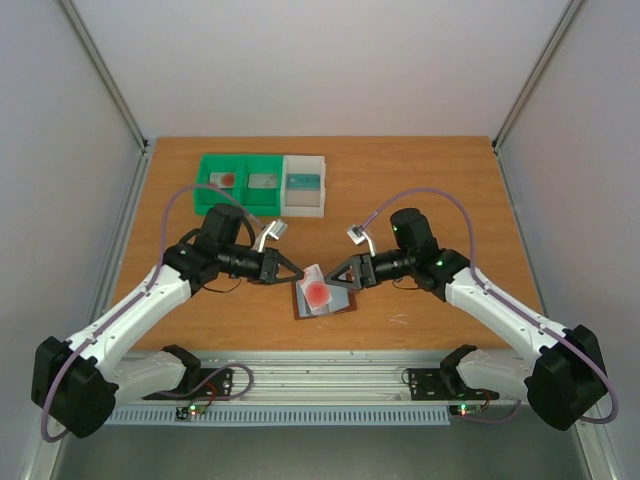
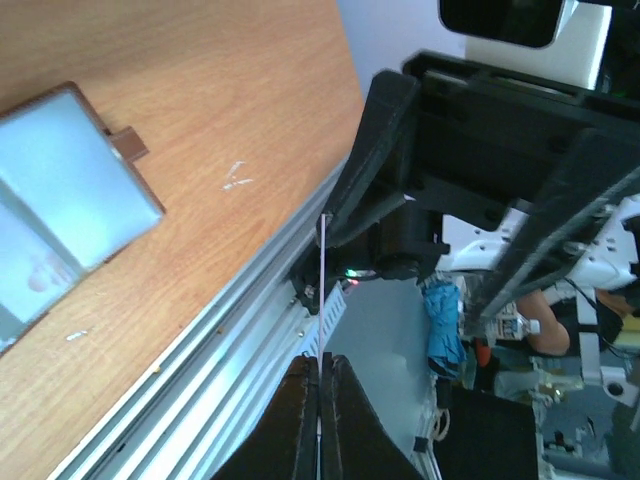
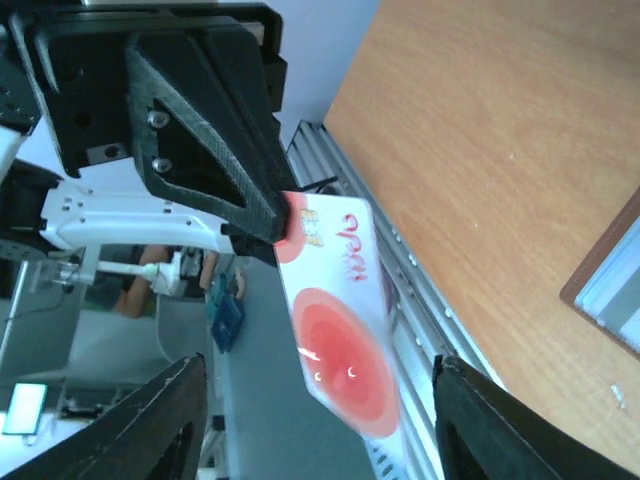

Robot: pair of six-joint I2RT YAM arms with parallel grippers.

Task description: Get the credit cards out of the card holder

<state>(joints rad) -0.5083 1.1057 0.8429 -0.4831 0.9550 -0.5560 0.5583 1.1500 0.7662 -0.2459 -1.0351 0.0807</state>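
Note:
A white credit card [image 1: 318,293] with a red disc hangs in the air over the open brown card holder [image 1: 342,300], which lies flat near the table's front edge. My left gripper [image 1: 297,272] is shut on one end of that card. In the left wrist view the card [image 2: 323,290] shows edge-on as a thin line between the closed fingers [image 2: 300,420]. The card holder [image 2: 60,200] lies off to the left with its pale lining up. My right gripper [image 3: 320,365] stands open around the card [image 3: 345,345], its fingers apart from both faces.
A green two-part bin [image 1: 240,182] and a white bin [image 1: 303,184] stand at the back of the table, each with small items inside. The metal rail [image 1: 330,378] runs along the front edge just below the card holder.

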